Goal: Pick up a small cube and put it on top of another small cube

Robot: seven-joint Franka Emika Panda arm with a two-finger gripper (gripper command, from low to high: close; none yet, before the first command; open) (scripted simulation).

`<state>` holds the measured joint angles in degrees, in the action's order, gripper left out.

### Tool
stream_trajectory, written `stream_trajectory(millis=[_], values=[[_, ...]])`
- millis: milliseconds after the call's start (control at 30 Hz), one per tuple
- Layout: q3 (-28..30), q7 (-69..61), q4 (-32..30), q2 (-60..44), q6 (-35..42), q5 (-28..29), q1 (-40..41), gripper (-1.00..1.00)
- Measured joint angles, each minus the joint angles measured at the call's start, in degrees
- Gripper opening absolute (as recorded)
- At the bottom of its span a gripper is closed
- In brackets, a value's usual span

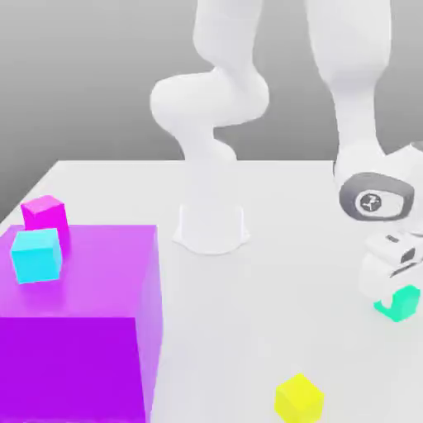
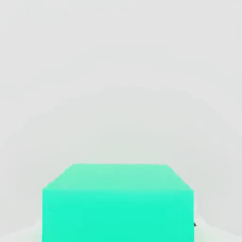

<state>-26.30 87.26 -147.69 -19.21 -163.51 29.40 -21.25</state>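
Observation:
The small cube [image 1: 405, 306], plain sea-green, rests on the white table at the exterior view's right. My gripper [image 1: 395, 299] has come down over it, and the hand covers the cube's upper left part. In the hand view the small cube [image 2: 118, 208] sits very close, with its top and one side face showing. The gripper is shut on this cube, which still sits at table level.
A big purple block [image 1: 78, 314] fills the near left, with a cyan-blue cube [image 1: 37, 254] on top of it. A magenta cube [image 1: 45, 213] stands on the block too. A yellow cube [image 1: 299, 397] lies near the front edge. The arm's base [image 1: 211, 227] stands mid-table.

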Motion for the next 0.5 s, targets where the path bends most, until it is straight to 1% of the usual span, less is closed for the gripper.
stream_trajectory(millis=[133, 200, 267, 500], values=[[-6.2, -6.2, -1.7, 5.6, 3.4, -8.3, 4.5, -1.0], [-7.3, -9.2, -2.0, 8.0, 5.1, -12.2, 5.9, -1.0], [-5.5, -10.7, -0.6, 8.7, 7.2, -14.2, 9.1, -1.0], [4.0, -16.0, 6.5, 9.7, 14.0, -21.2, 22.0, -1.0]])
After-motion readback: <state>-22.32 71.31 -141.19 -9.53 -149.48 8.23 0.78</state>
